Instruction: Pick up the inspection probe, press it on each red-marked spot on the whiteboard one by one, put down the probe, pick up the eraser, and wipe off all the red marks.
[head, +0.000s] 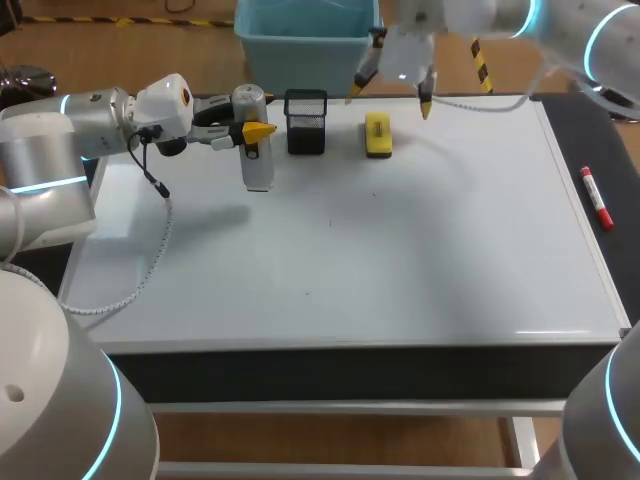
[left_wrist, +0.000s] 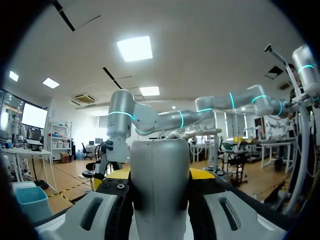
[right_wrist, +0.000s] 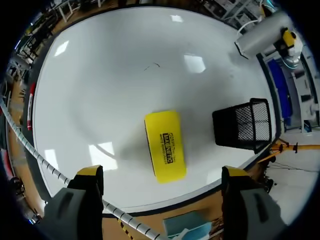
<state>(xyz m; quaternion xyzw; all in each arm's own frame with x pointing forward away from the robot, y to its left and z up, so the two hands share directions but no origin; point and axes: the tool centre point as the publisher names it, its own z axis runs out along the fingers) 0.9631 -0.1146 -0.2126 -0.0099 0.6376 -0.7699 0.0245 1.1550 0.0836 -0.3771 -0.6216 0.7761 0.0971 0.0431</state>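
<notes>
Two tools share the work: the left tool (head: 255, 132) grips the silver inspection probe (head: 257, 165) upright over the far left of the whiteboard (head: 400, 250), just beside the black mesh holder (head: 306, 122). The right tool (head: 390, 100) hangs released above the yellow eraser (head: 378, 134). The probe is being held still, not lowered into the holder, which looks empty; the eraser still lies free on the board.
</notes>
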